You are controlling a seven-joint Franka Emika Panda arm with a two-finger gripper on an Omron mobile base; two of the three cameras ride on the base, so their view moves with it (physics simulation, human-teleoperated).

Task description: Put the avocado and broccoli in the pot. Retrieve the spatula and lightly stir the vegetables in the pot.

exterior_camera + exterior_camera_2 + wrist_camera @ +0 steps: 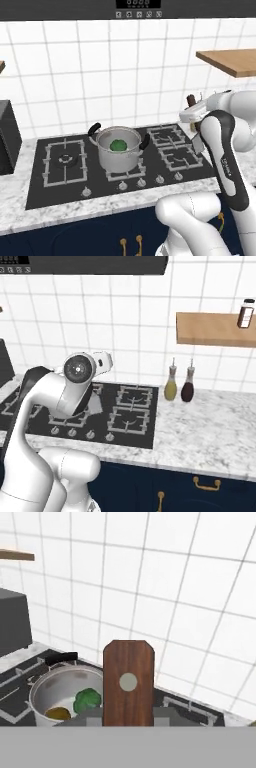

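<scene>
Spatula [128, 682], lower centre of the hand view, is gripped in the closed hand [128, 714]. Pot [119, 149] at frame lower left holds broccoli [88, 699]. Stirring step: next, carry the blade over the pot and lower it.

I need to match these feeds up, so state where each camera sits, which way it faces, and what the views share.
Left base view: behind the arm's left, facing the black stovetop and shiny steel pot; white arm at right.
Right base view: behind the arm's right, facing the stovetop's right burners and marble counter; arm at lower left.
Hand view: on the hand, facing the pot holding green broccoli; the brown spatula handle stands in its grip.
Shared: stovetop, white tiled wall.
</scene>
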